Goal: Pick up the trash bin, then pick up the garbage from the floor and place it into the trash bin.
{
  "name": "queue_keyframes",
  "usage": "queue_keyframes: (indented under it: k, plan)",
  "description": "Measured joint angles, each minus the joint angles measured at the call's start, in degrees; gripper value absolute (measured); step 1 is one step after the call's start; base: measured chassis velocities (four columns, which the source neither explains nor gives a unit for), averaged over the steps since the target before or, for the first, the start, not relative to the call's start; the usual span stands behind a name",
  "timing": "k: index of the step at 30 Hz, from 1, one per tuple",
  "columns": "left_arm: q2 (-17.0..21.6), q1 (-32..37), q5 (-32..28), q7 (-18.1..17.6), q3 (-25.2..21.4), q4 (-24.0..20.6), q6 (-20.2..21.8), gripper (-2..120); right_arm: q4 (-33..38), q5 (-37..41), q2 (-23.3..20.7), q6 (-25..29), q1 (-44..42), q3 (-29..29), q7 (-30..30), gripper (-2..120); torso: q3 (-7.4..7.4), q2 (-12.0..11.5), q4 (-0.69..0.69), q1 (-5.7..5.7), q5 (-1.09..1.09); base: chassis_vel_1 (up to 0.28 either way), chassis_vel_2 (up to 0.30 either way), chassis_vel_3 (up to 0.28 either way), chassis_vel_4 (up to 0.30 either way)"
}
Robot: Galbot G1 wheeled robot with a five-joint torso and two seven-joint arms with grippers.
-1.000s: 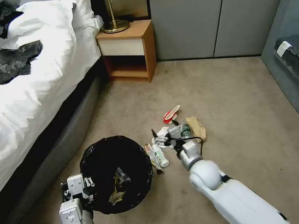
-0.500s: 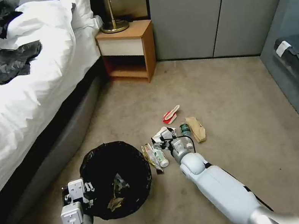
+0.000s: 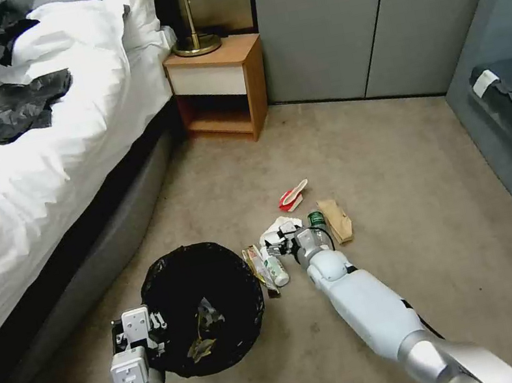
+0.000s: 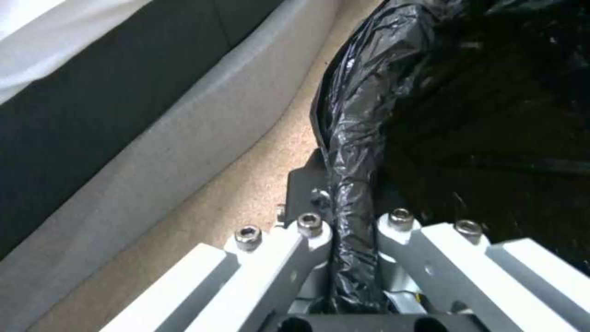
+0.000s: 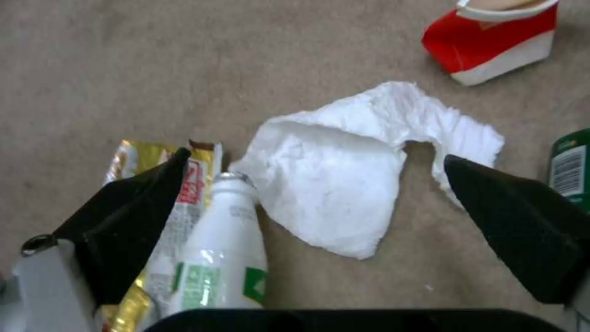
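Your right gripper (image 5: 313, 170) hung spread over the white tissue (image 5: 344, 161) on the carpet beside the bottle (image 5: 224, 249). Tissue looked light, limp; pinch its bunched middle. Left gripper (image 4: 347, 226) clamped the trash bin (image 3: 201, 293) rim.

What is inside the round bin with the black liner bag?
Inside the round bin with glossy black plastic liner lie crumpled yellowish and clear wrapper scraps. Anything beneath them is hidden in the dark folds.

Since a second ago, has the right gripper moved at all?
Yes. The right gripper has slid toward the bed side, off the green bottle and over the white tissue, fingers open.
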Motion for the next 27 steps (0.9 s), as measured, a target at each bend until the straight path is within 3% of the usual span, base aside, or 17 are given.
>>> queue_keyframes:
  k: [7, 27]
  plan:
    - [0.17, -0.23, -0.55, 0.13, 0.03, 0.85, -0.95, 1, -0.55, 2.77, 1.03, -4.31, 1.62, 0.90, -0.01, 100, 0.00, 0.00, 0.01, 0.00, -0.01, 0.000, 0.000, 0.000, 0.000]
    - [0.33, -0.93, -1.03, 0.12, -0.07, 1.36, -0.80, 1, -4.35, -1.63, 1.66, -2.42, 0.79, 2.25, -1.47, 100, 0.00, 0.00, 0.01, 0.00, 0.00, 0.000, 0.000, 0.000, 0.000]
